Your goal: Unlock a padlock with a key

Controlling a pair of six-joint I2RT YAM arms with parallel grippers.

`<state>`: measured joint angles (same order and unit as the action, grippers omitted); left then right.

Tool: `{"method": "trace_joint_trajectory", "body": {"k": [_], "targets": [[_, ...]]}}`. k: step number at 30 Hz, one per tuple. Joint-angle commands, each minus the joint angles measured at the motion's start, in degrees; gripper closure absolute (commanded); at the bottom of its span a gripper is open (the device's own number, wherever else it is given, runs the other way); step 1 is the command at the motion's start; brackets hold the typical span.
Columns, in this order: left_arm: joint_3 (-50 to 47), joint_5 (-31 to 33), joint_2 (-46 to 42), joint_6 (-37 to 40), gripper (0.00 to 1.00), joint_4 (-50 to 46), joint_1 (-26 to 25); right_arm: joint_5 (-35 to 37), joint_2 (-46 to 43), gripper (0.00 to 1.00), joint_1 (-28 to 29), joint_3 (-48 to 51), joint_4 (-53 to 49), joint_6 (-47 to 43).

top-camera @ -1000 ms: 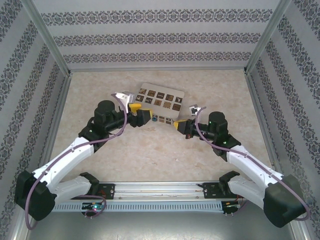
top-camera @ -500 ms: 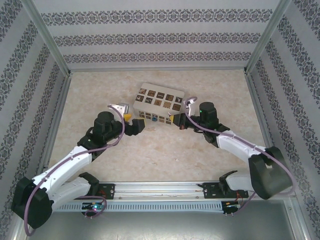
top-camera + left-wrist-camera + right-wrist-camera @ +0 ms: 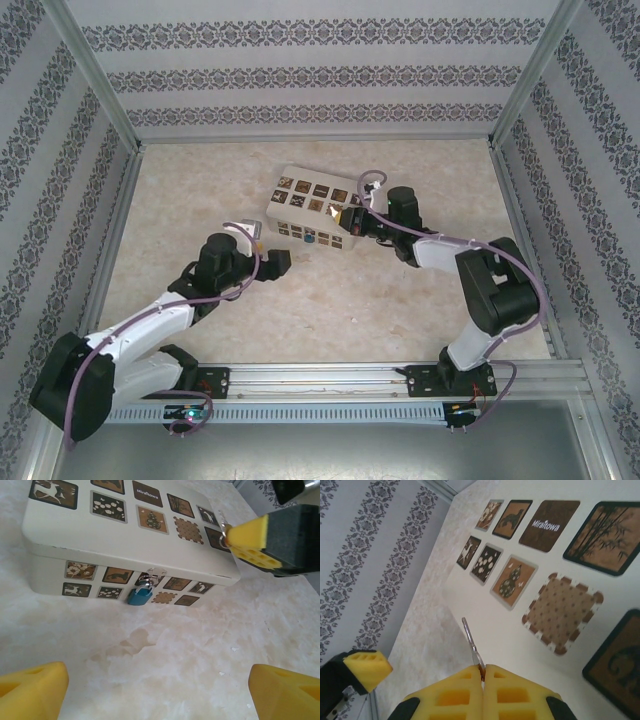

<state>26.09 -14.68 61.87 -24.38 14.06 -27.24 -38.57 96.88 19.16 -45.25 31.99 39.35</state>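
Marbled table [image 3: 175,650] up front, left jaws spread wide, squarely facing the blue padlock [image 3: 139,596] hanging upright on the white box's [image 3: 75,535] front wall. Beyond, right jaws pinch the key [image 3: 470,640] above the lid's right end; the padlock lies below, nearer and leftward.

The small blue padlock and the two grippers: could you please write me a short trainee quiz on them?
1. True or false: the small blue padlock lies on the lid of the white patterned tin box.
2. The right gripper pinches: A a thin silver key; B the padlock; C nothing.
3. Fill in: the left gripper has its jaws ____.
Key: 1 false; 2 A; 3 open.
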Motion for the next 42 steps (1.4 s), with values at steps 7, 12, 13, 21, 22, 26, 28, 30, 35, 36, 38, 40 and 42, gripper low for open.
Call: {"method": "trace_joint_trajectory", "body": {"k": [7, 12, 13, 21, 22, 26, 28, 30, 35, 36, 38, 40, 42], "targets": [[0.45, -4.5, 6.28, -1.7, 0.07, 8.74, 1.46, -1.25, 6.15, 1.0, -1.32, -4.06, 1.44, 1.11], [2.09, -7.74, 11.88, -2.04, 0.12, 11.29, 2.4, -1.11, 7.52, 1.0, -1.4, -2.68, 0.58, 0.72], [2.64, -8.54, 13.09, -1.87, 0.14, 11.34, 2.58, -1.3, 7.69, 1.0, -1.4, -2.28, 0.62, 0.72], [3.59, -11.59, 20.8, -2.37, 0.2, 17.85, 3.99, -0.47, 6.84, 1.0, -1.33, 0.82, 0.46, -0.13], [3.76, -11.88, 21.75, -2.51, 0.2, 18.69, 4.19, -0.37, 6.72, 1.0, -1.32, 1.1, 0.43, -0.2], [4.43, -12.47, 25.76, -2.45, 0.22, 21.95, 4.3, 0.79, 6.39, 1.0, -1.32, 1.92, -0.23, -0.74], [5.03, -12.19, 28.06, -2.17, 0.22, 23.46, 4.3, 1.19, 6.39, 1.0, -1.32, 2.01, -0.87, -1.03], [5.61, -11.52, 30.24, -1.8, 0.23, 24.78, 4.26, 1.33, 6.3, 1.0, -1.29, 2.01, -1.11, -1.21], [7.46, -10.31, 34.03, -1.61, 0.23, 26.8, 4.3, 2.62, 5.26, 1.0, -1.05, 1.54, -3.79, -2.57], [7.77, -10.34, 34.72, -1.64, 0.23, 27.42, 4.29, 2.81, 5.01, 1.0, -0.88, 1.25, -4.76, -3.08], [8.4, -10.75, 36.14, -1.81, 0.23, 28.39, 4.25, 3.35, 4.73, 1.0, -0.7, 0.72, -6.49, -4.1], [9.3, -11.56, 37.94, -2.2, 0.25, 29.2, 4.22, 3.67, 4.55, 1.0, -0.54, 0.35, -7.61, -4.7], [10.47, -12.57, 39.63, -2.51, 0.27, 29.48, 4.31, 3.81, 4.47, 1.0, -0.4, 0.18, -7.95, -4.81]]}}
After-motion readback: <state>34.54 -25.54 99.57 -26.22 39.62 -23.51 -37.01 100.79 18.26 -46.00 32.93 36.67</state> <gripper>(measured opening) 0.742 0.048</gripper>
